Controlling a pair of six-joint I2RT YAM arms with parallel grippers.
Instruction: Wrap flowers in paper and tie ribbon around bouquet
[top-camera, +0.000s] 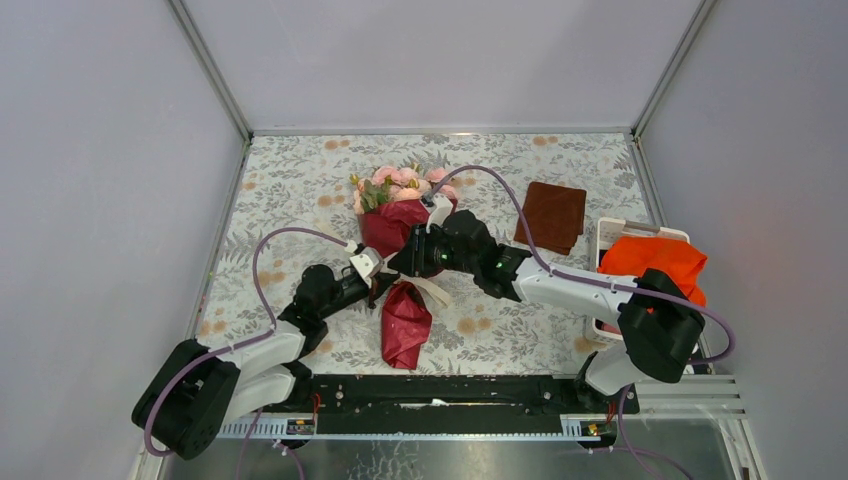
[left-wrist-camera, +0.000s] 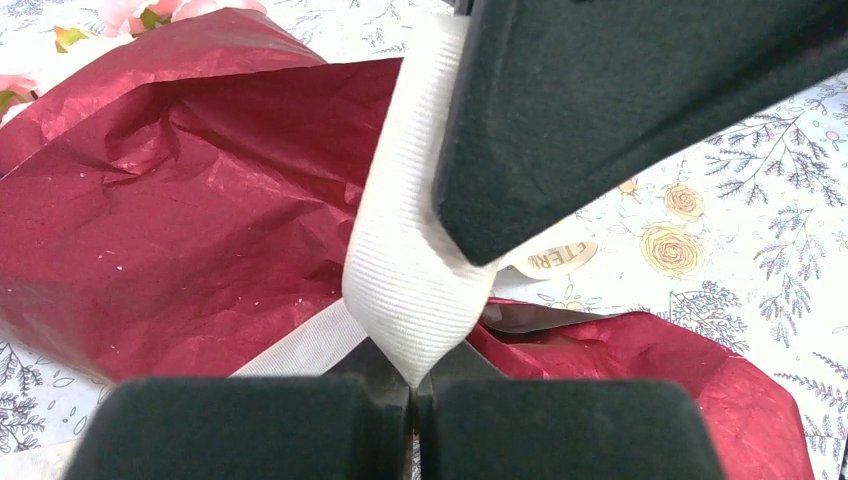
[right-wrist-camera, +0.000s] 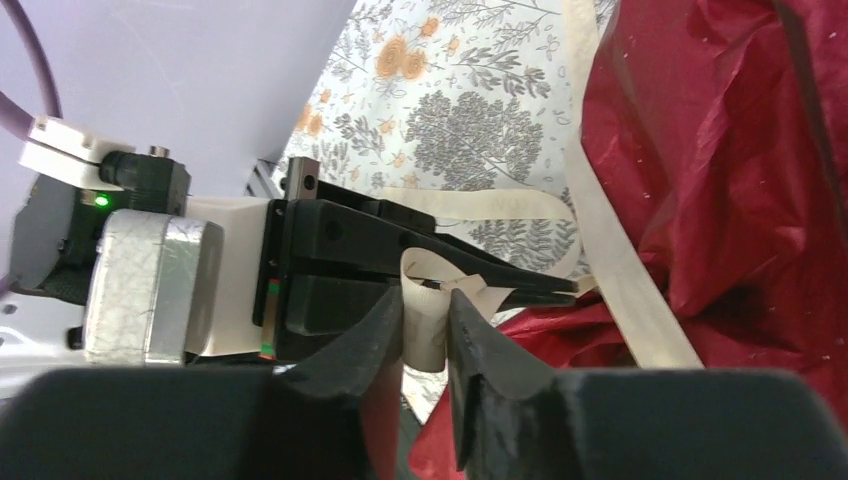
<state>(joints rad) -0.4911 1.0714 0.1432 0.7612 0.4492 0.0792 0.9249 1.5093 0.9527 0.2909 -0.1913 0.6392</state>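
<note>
The bouquet lies mid-table: pink flowers (top-camera: 395, 184) stick out of a cone of crimson paper (top-camera: 388, 228) that narrows to a tail (top-camera: 405, 325). The cream ribbon (top-camera: 436, 292) crosses the pinched waist. My left gripper (left-wrist-camera: 413, 400) is shut on a fold of the ribbon (left-wrist-camera: 408, 290), just left of the waist (top-camera: 383, 285). My right gripper (right-wrist-camera: 425, 300) reaches in from the right. Its fingers press both sides of a small ribbon loop (right-wrist-camera: 424, 335) that sticks up from the left gripper's jaws. A longer strand (right-wrist-camera: 612, 275) runs along the paper (right-wrist-camera: 730, 180).
A small brown folded square (top-camera: 553, 215) lies at the back right. A white basket (top-camera: 612, 238) holding a bright orange-red cloth (top-camera: 655, 262) stands at the right edge. Grey walls close in the floral table cover (top-camera: 290, 190) on three sides.
</note>
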